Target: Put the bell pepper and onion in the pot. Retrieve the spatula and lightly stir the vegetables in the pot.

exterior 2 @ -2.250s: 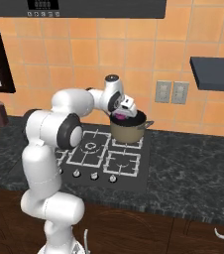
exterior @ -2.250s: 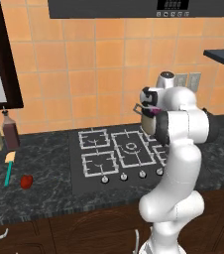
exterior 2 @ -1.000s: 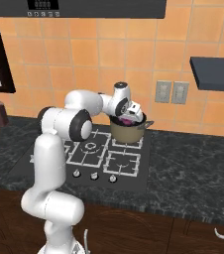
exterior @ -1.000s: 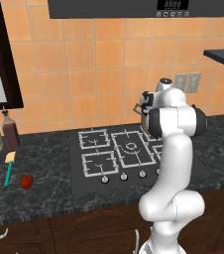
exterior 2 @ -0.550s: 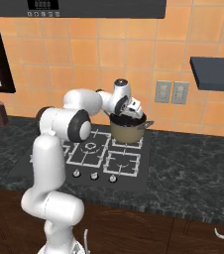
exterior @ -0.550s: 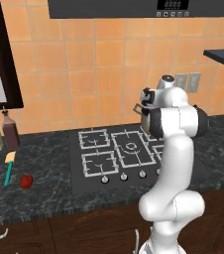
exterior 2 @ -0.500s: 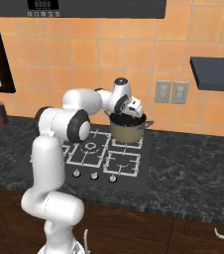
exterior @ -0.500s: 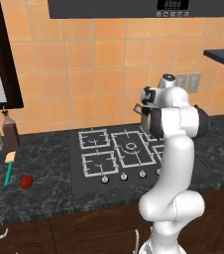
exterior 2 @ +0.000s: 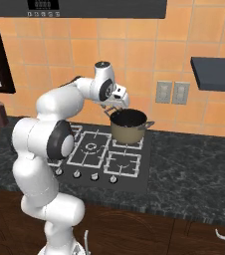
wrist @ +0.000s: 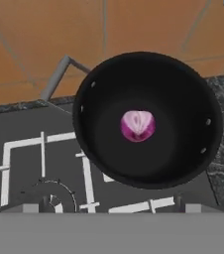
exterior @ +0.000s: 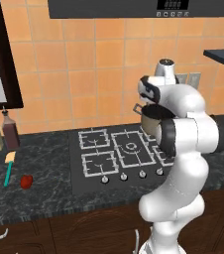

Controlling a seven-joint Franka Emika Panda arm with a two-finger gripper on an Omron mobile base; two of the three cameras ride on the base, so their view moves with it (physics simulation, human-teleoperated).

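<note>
While gripper (exterior 2: 115, 103) hovers, state unclear | onion (wrist: 138, 125) in pot (exterior 2: 128, 132) | pepper (exterior: 27, 181) on counter

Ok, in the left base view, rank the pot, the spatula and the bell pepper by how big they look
1. The pot, though the arm partly hides it.
2. The spatula.
3. The bell pepper, clearly the smallest.

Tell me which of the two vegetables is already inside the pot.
The onion, pink-purple with a paler face, lies on the pot's dark bottom. The red bell pepper remains on the counter, beside the spatula, far left of the stove.
</note>
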